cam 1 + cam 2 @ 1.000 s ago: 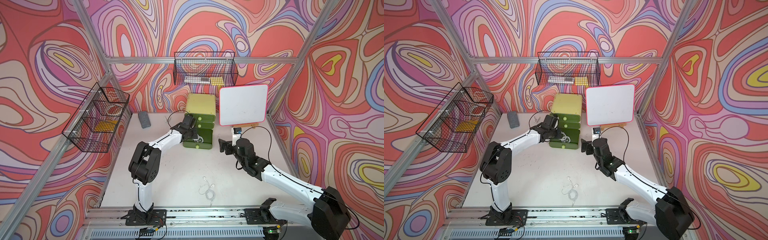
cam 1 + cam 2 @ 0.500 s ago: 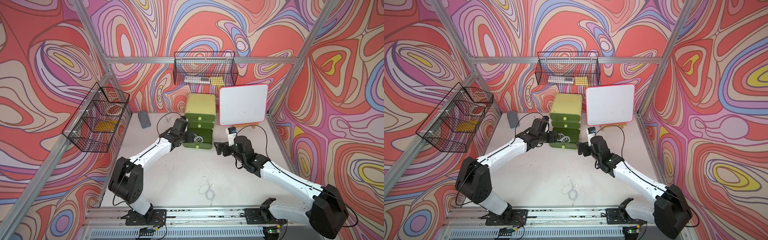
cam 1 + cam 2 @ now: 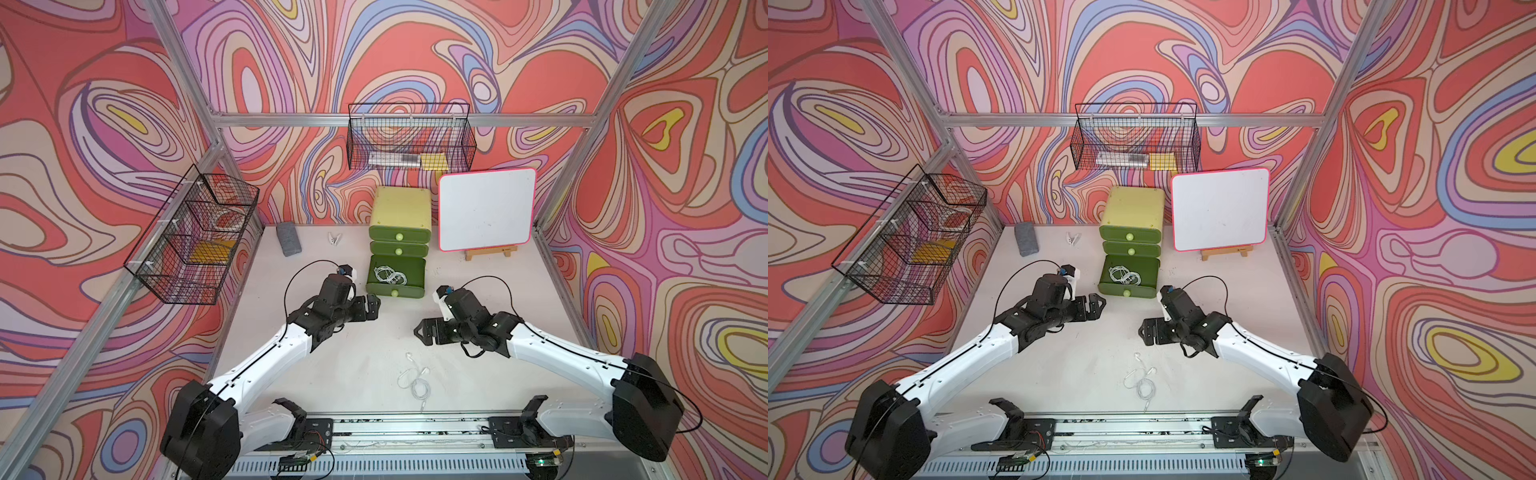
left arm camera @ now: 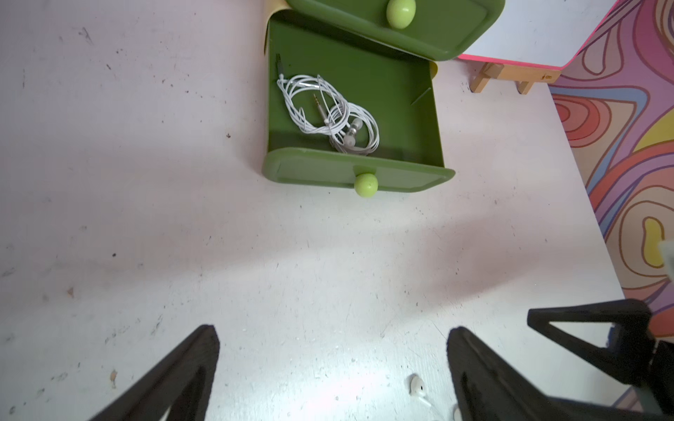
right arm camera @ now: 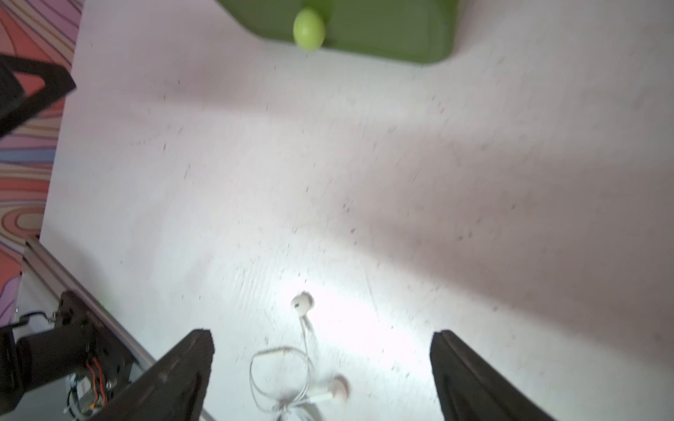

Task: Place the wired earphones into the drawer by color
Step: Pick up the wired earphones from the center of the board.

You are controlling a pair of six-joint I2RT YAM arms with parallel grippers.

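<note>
The drawer cabinet (image 3: pixel 400 208) stands at the back with its bottom drawer (image 3: pixel 417 274) pulled out. A white set of wired earphones (image 3: pixel 388 275) lies coiled inside it, clear in the left wrist view (image 4: pixel 328 113). Another white set (image 3: pixel 415 376) lies loose on the table near the front, seen in both top views (image 3: pixel 1142 380). My left gripper (image 3: pixel 373 308) hovers open and empty in front of the drawer's left corner. My right gripper (image 3: pixel 419 332) is open above the loose set, whose earbuds and cable (image 5: pixel 302 364) show between its fingers without touching.
A whiteboard (image 3: pixel 486 210) on a small easel stands right of the cabinet. A grey block (image 3: pixel 288 238) and a white clip (image 3: pixel 334 238) lie at the back left. Wire baskets hang on the back wall (image 3: pixel 409 141) and the left wall (image 3: pixel 195 237).
My left gripper has drawn back from the open drawer towards the front and opened. My right gripper has moved back towards the front and down, over the loose white earphones.
</note>
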